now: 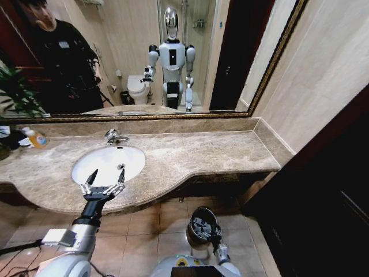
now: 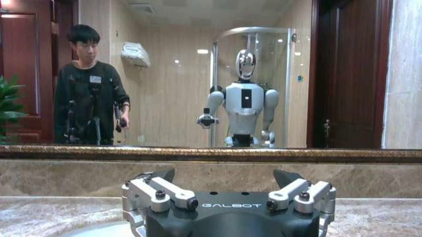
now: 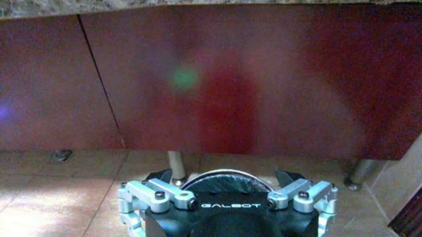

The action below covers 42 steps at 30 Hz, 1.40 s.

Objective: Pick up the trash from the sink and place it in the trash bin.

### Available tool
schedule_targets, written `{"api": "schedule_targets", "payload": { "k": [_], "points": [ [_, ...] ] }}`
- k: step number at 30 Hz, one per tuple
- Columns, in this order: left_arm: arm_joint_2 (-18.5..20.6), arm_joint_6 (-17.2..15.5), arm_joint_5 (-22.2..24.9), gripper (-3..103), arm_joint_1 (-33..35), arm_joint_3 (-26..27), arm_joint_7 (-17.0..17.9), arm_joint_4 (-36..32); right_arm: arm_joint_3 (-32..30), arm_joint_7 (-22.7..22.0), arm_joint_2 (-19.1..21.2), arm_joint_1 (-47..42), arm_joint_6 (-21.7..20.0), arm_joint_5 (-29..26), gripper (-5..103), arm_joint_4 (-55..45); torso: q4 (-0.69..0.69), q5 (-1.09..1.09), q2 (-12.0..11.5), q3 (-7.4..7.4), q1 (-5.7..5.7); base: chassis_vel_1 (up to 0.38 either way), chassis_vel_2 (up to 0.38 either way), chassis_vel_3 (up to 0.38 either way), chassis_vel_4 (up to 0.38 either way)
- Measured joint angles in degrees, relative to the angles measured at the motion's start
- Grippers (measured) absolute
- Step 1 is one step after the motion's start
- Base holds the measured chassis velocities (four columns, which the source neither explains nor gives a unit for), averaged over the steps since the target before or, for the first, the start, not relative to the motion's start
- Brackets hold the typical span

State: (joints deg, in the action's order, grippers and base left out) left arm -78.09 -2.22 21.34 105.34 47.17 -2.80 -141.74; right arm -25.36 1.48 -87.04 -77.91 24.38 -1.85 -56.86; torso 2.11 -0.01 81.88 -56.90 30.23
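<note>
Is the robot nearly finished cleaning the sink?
It looks nearly done. The sink basin looks bare, with no trash in sight. The left gripper is open and empty over the basin's front edge. The right gripper is down over the trash bin on the floor, which has bits inside.

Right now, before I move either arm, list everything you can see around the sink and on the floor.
white oval sink: one, white, set in the countertop's left part
chrome faucet: one, silver, behind the sink
beige-brown marble countertop: one, along the mirror wall
gold-framed mirror: one, above the countertop
clear bottle of orange liquid: one, countertop's far left
green plant: one, at the left edge
round silver trash bin with black liner: one, on the tiled floor in front of the countertop
left gripper: open, above the sink's near rim
right gripper: open, low at the bin
</note>
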Motion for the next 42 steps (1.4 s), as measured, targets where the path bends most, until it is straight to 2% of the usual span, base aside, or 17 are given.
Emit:
{"api": "schedule_targets", "payload": {
  "k": [10,13,16,25,32,42],
  "points": [
    [0.0,0.0,0.0,100,0.0,0.0,0.0,0.0,-0.1,0.6,1.0,-1.1,-0.9,-1.9,100,-4.2,0.0,0.01,0.0,0.0,0.0,0.0,0.0,0.0,0.0],
    [0.0,0.0,0.0,100,0.0,0.0,0.0,0.0,-0.4,1.2,2.2,-2.6,-5.3,-5.1,100,-10.7,0.0,0.02,0.0,0.0,0.0,0.0,0.0,0.0,0.0],
    [0.0,0.0,0.0,100,0.0,0.0,0.0,0.0,-0.4,1.5,3.1,-3.6,-7.4,-7.4,100,-14.3,0.0,0.01,0.0,0.0,0.0,0.0,0.0,0.0,0.0],
    [0.0,0.0,0.0,100,0.0,0.0,0.0,0.0,-2.2,2.6,7.6,-8.0,-7.7,-11.4,100,-29.6,0.0,0.01,0.0,0.0,0.0,0.0,0.0,0.0,0.0],
    [0.0,0.0,0.0,100,0.0,0.0,0.0,0.0,-4.7,1.7,12.8,-13.5,-11.3,-16.5,100,-46.3,0.0,0.02,0.0,0.0,0.0,0.0,0.0,0.0,0.0],
    [0.0,0.0,0.0,100,0.0,0.0,0.0,0.0,-5.2,0.4,17.0,-19.3,-15.5,-18.3,100,-62.6,0.0,0.02,0.0,0.0,0.0,0.0,0.0,0.0,0.0]
  ]
}}
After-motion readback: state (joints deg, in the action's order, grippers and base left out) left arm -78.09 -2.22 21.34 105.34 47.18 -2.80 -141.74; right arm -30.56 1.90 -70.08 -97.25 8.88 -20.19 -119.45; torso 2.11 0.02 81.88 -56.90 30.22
